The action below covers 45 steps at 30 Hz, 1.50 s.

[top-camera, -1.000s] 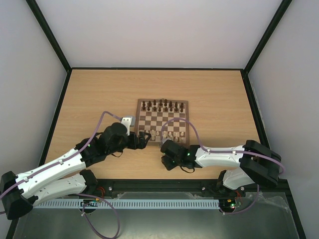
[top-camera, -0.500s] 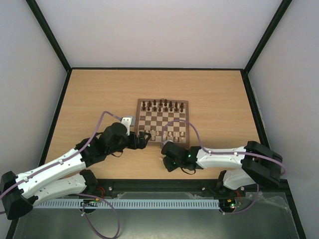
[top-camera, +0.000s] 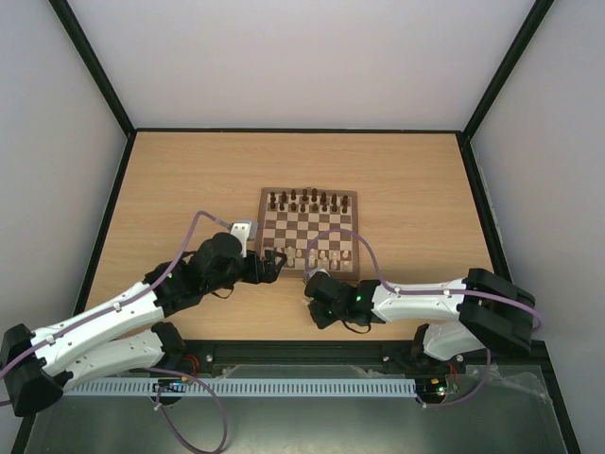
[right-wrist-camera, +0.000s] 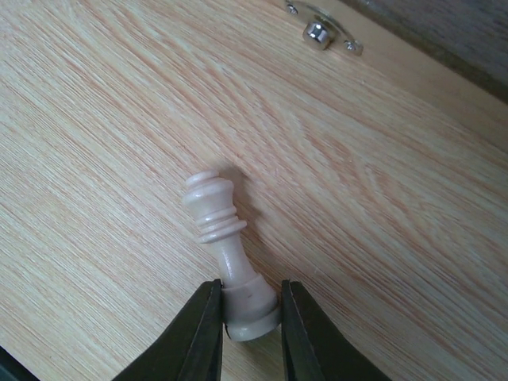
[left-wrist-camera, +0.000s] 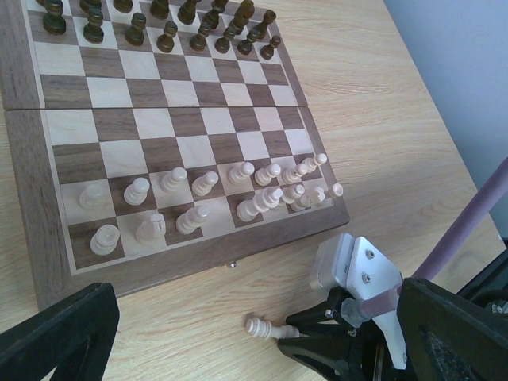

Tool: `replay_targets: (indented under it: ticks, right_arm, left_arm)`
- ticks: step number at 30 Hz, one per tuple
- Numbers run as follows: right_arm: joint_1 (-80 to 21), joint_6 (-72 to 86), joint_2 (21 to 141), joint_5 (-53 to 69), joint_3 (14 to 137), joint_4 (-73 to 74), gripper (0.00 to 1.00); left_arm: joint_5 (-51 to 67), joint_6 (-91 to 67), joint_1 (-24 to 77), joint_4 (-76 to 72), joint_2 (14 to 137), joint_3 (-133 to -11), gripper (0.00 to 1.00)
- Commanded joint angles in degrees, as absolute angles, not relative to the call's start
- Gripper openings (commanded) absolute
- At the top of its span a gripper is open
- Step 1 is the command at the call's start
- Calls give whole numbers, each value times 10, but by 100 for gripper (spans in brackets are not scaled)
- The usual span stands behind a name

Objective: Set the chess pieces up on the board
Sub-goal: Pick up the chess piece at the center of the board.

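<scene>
Shifted slightly nearer since 1 second ago, my right tool (right-wrist-camera: pixel 252 317) pinches 1 cream chess piece (right-wrist-camera: pixel 218 218) by its base, lying on the pale wood-grain tabletop (right-wrist-camera: pixel 95 119) beside the board (left-wrist-camera: pixel 22 198); left tool (top-camera: pixel 273 263) spread; white walls (top-camera: pixel 302 57), black posts (top-camera: pixel 95 66).

Table (top-camera: pixel 189 170) carries board (top-camera: pixel 310 230) and one chess piece (right-wrist-camera: pixel 222 238)

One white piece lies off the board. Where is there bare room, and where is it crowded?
Bare: the board's four middle rows, between the dark pieces and the white pieces, and the table right of the board. Crowded: both near rows.
</scene>
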State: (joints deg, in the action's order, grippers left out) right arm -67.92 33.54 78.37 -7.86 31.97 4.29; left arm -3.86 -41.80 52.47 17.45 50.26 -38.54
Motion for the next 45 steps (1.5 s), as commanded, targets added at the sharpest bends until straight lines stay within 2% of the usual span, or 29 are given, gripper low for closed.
replay_targets:
  ticks: [1, 15, 29, 45]
  right_arm:
    - [-686, 343, 786, -86, 311, 70, 18]
    - [-687, 352, 790, -96, 307, 68, 17]
    - [-687, 361, 735, -119, 308, 76, 14]
    - [-686, 366, 587, -86, 289, 84, 14]
  left_arm:
    - [-36, -421, 526, 165, 509, -382, 99]
    - [-31, -408, 517, 160, 536, -388, 99]
    - [-15, -411, 516, 168, 505, -380, 99]
    - [158, -422, 480, 83, 476, -335, 99]
